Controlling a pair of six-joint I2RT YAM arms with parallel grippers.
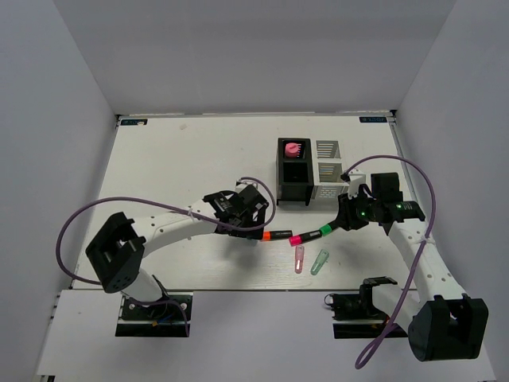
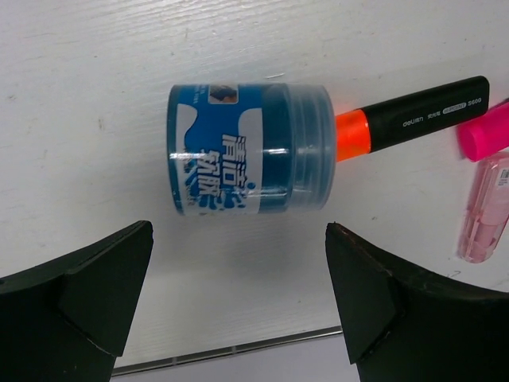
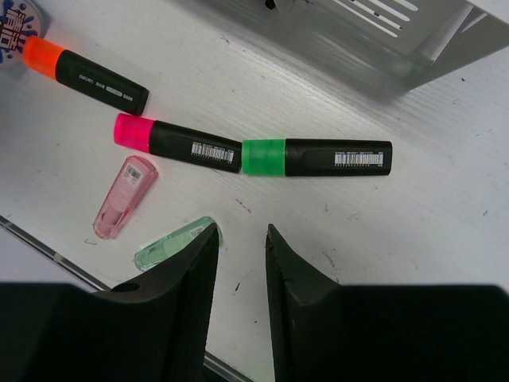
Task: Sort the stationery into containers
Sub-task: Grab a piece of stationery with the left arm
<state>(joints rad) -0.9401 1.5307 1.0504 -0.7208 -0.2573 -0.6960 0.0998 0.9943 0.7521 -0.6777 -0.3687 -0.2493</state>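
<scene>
The left fingers (image 2: 87, 294) stood wide apart and empty at the bottom of the left wrist view. The blue jar (image 2: 250, 149) lay on its side on the desk at the centre of that view, above them. Its right end seemed to touch the cap of the orange marker (image 2: 421, 107), so closing there risked nudging that marker. A jar on its side can also roll, and contact from one finger alone could push it toward the top of the frame, out of reach. The fingers sat lower in the frame than the jar, so closing without advancing would likely catch nothing.

The right fingers (image 3: 179, 302) were only narrowly apart and held nothing. They sat at the bottom of the right wrist view, just right of the green capsule (image 3: 171, 243). The green marker (image 3: 318, 157) lay above them, its cap end to end with the pink marker (image 3: 179, 139). With so small a gap, the fingers could land on the barrel instead of straddling it. A sweep might drag the pink marker or the pink capsule (image 3: 125, 197) along.

In the top view both arms reached into one cluster just below the containers (image 1: 294, 189), right of centre. The wrists might therefore collide.
</scene>
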